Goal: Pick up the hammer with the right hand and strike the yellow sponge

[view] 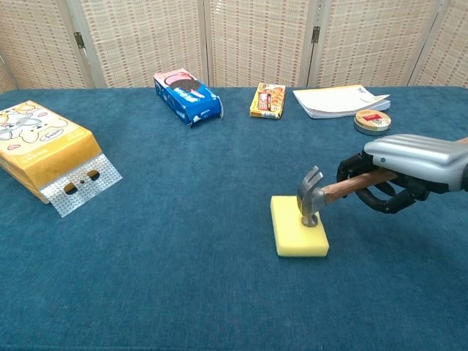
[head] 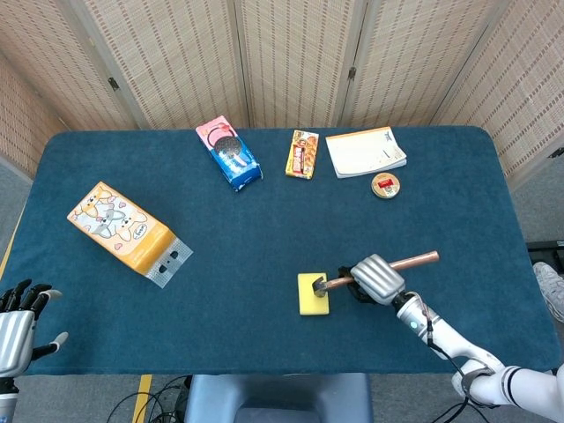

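My right hand grips the wooden handle of the hammer. The hammer's metal head presses down on the right part of the yellow sponge, which lies flat on the blue tablecloth near the front. My left hand hangs at the lower left corner of the head view, off the table, fingers spread and holding nothing.
An orange snack bag lies at the left. Along the back are a blue cookie pack, a small candy box, a white booklet and a round tin.
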Robot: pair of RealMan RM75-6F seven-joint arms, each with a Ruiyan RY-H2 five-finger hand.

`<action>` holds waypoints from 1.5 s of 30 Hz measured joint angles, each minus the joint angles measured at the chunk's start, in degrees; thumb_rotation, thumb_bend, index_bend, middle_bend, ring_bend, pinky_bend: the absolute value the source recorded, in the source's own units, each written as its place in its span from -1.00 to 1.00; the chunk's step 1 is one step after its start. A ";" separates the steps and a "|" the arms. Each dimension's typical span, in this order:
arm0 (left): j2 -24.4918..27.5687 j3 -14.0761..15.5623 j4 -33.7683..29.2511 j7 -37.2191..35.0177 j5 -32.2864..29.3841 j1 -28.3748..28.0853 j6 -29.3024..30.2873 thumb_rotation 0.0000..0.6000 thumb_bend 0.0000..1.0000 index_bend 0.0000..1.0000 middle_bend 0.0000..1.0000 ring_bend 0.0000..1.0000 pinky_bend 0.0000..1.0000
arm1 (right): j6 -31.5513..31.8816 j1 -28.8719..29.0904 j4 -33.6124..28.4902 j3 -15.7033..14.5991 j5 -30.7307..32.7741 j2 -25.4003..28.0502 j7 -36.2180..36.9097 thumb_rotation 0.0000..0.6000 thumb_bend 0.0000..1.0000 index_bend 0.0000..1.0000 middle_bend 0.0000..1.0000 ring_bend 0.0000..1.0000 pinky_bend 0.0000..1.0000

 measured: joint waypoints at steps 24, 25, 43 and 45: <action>0.11 0.11 0.11 -0.20 0.05 0.32 0.03 1.00 -0.64 -0.31 -0.43 -0.70 -0.61 | -0.50 -0.20 3.81 -0.34 0.55 -3.06 1.62 1.00 0.65 0.51 0.65 0.47 0.75; 0.15 0.07 0.07 -0.22 0.11 0.31 0.09 1.00 -0.64 -0.31 -0.43 -0.70 -0.61 | -0.13 -0.23 3.52 -0.07 0.65 -2.84 2.17 1.00 0.65 0.51 0.65 0.47 0.75; 0.72 -0.03 -1.86 1.36 0.75 0.36 0.62 1.00 -0.64 -0.31 -0.43 -0.70 -0.61 | -6.62 4.35 6.99 8.38 10.04 -5.36 11.08 1.00 -0.48 -0.59 -0.30 -0.43 -0.18; 0.88 -0.01 -2.11 1.59 0.62 0.48 0.71 1.00 -0.64 -0.31 -0.43 -0.70 -0.61 | -8.88 5.34 8.09 9.04 11.64 -6.27 12.08 1.00 -0.73 -0.86 -0.57 -0.67 -0.44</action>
